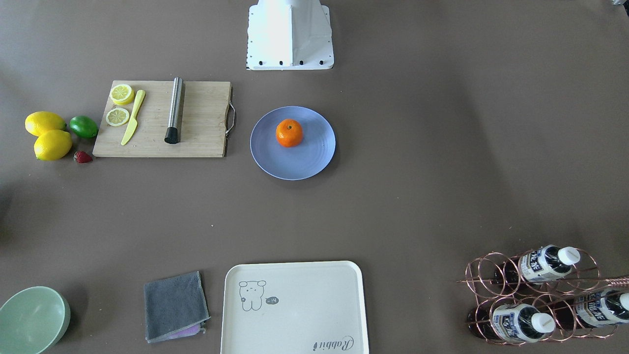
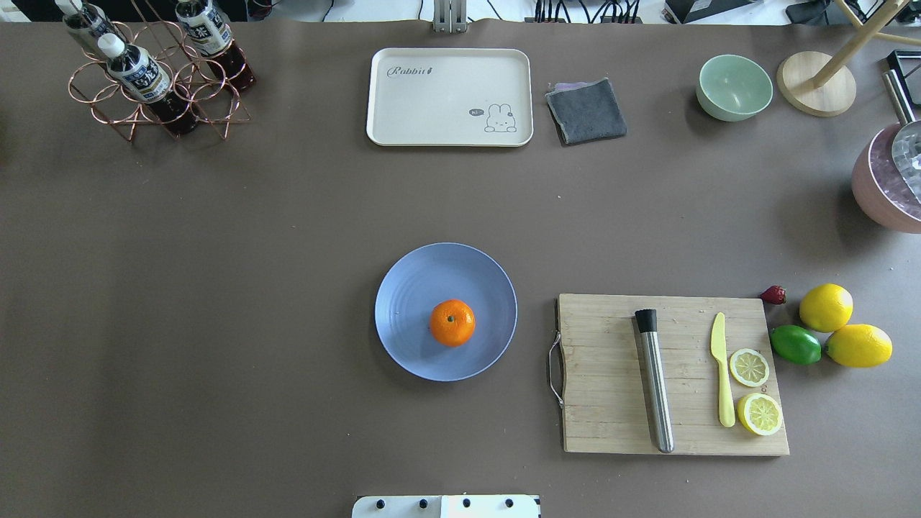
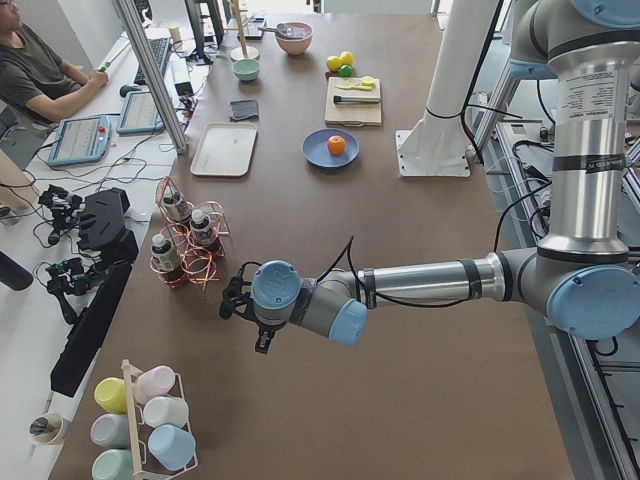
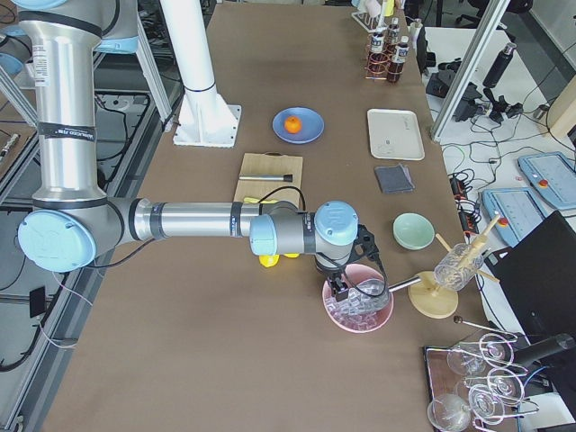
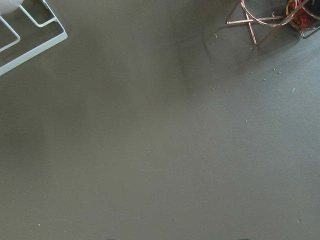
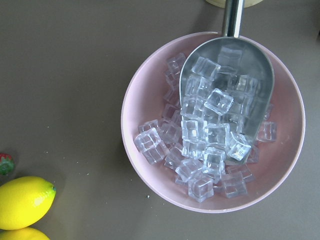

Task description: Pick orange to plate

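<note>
small round bright-orange fruit with dark stem dot (image 2: pixel 452 323): you see it stem-up, resting on the plate, slightly right of its centre, mid-frame overhead | round shallow matte periwinkle-blue plate (image 2: pixel 410 295): flat on the table, faint concentric rings

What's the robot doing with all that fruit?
The orange sits on the blue plate, with nothing touching it. Both arms are far from it: the left gripper hangs over the table by the bottle rack, and the right gripper over a pink bowl of ice. The left gripper is open; whether the right one is open or shut can't be told.
</note>
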